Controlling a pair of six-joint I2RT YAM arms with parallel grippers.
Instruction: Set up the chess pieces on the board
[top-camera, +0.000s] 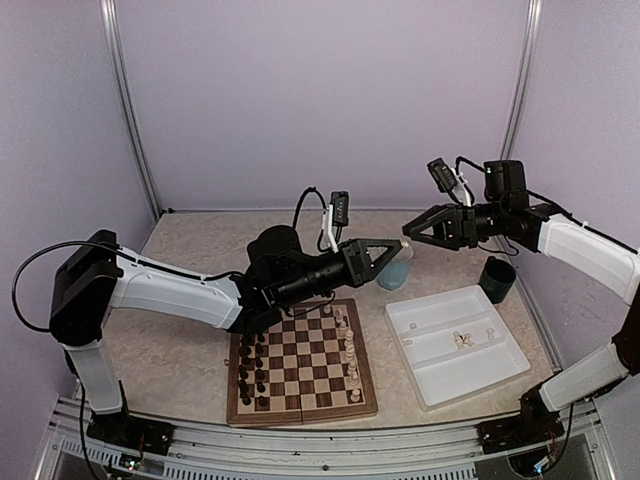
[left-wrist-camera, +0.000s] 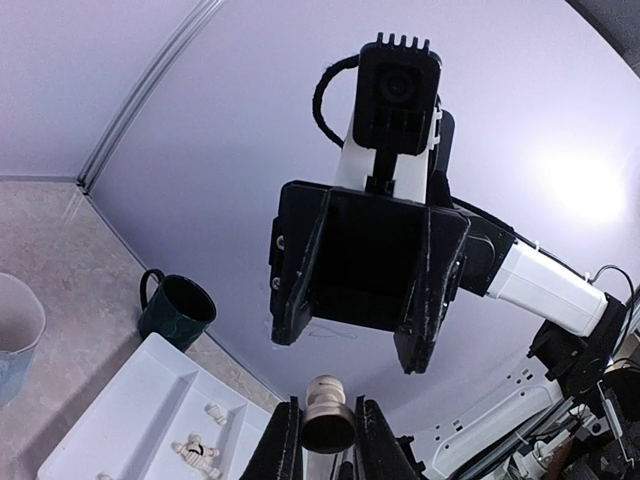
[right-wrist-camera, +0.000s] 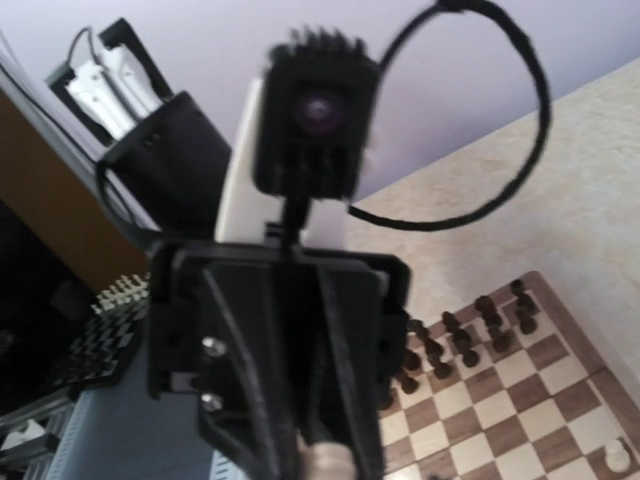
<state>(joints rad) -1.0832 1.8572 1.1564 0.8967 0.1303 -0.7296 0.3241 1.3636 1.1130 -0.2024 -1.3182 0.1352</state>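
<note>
Holding one cream chess piece between them, the left fingers are closed on its sides, high in the air and touching nothing else. In the left wrist view the piece seems to lie with its long axis along the fingers, the narrow head pointing outward toward the other arm, but I cannot say this with full certainty. The right fingers stand directly opposite, part open, with the free end of the piece right at their tips.

What matters for the later placing is where the board lies from this piece. In the top view the left fingers hang beyond the far right corner of the board, over the counter between the board and the white tray. The board is therefore below the piece and toward the near side, a little to the left. The cream pieces already placed stand along the right edge of the board, the edge nearest to the held piece. The dark pieces fill the left edge.

In my judgement the left arm should hand the piece to the right gripper, since it has it and the right fingers stand open at its free end. The right fingers will probably close on the piece before the left fingers let go.
</note>
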